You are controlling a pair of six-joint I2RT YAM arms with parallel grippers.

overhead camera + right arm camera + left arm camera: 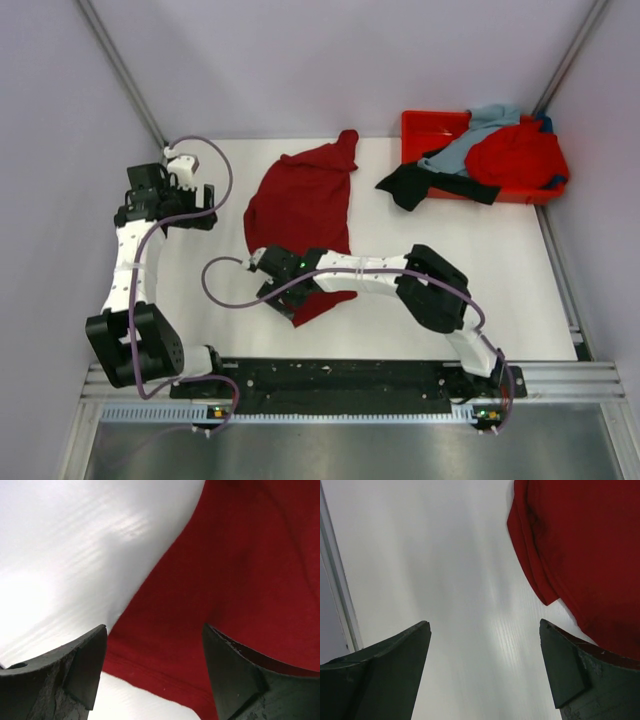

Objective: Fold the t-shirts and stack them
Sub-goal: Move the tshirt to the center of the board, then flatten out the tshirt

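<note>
A dark crimson t-shirt (300, 200) lies crumpled and partly spread on the middle of the white table. My right gripper (260, 264) hovers over its lower left part. In the right wrist view it (155, 635) stands open above the shirt's hem (165, 675), with cloth (240, 570) below the gap and nothing clamped. My left gripper (205, 205) is left of the shirt, open over bare table (485, 630), with the shirt's edge (590, 545) just to its right. A pale grey-blue t-shirt (480, 130), a bright red one (515, 155) and a black one (410, 185) are heaped at the back right.
The heaped shirts rest in an orange-red plastic tray (420, 125) at the back right corner; the black shirt spills over its left rim onto the table. Pale walls and metal rails (120, 70) bound the table on both sides. A purple cable (215, 285) loops near the right wrist.
</note>
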